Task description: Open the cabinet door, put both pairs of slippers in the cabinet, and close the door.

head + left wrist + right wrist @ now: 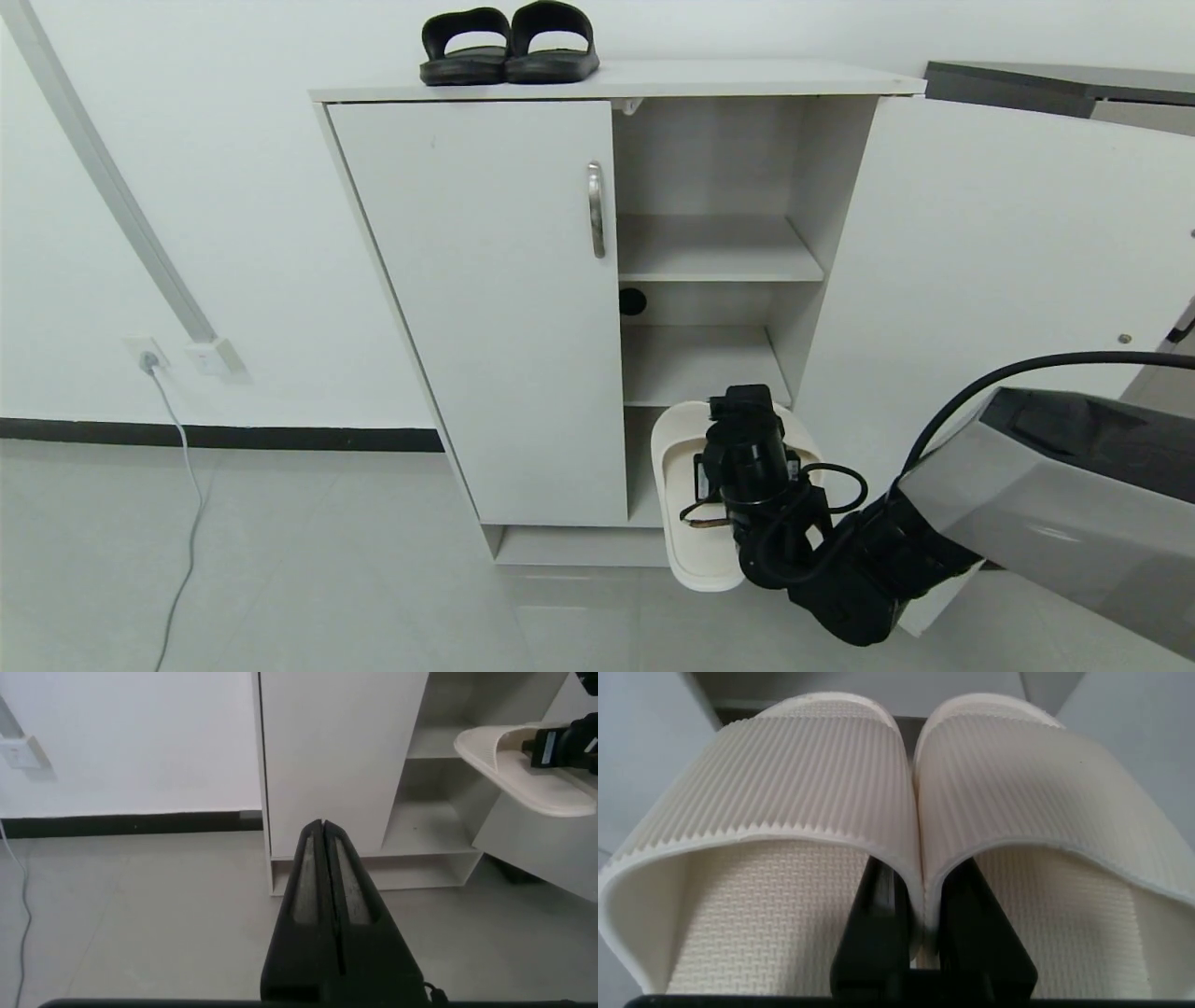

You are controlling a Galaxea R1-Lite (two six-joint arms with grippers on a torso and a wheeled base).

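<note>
Currently held: your right gripper is clamped on the white slippers, one finger inside each shoe. It pinches the two inner side walls together so the pair travels as one.
Where the pair is: in the air at the mouth of the cabinet, toes inward, below the middle shelf. By my reading it is not yet set down.
Why that spot: the right door stands wide open and the left door is shut, so the open half is your only way in.
Other pair: the black slippers sit side by side on the cabinet top, waiting their turn.
Left gripper: fingers pressed together on nothing, well above the floor, likely parked out of the way.
Right wrist view adds: the grip itself, with ribbed straps arching over the fingers.
Left wrist view adds: a side look, with the pair hanging clear above the bottom shelf, which your arm hides from the head view.
</note>
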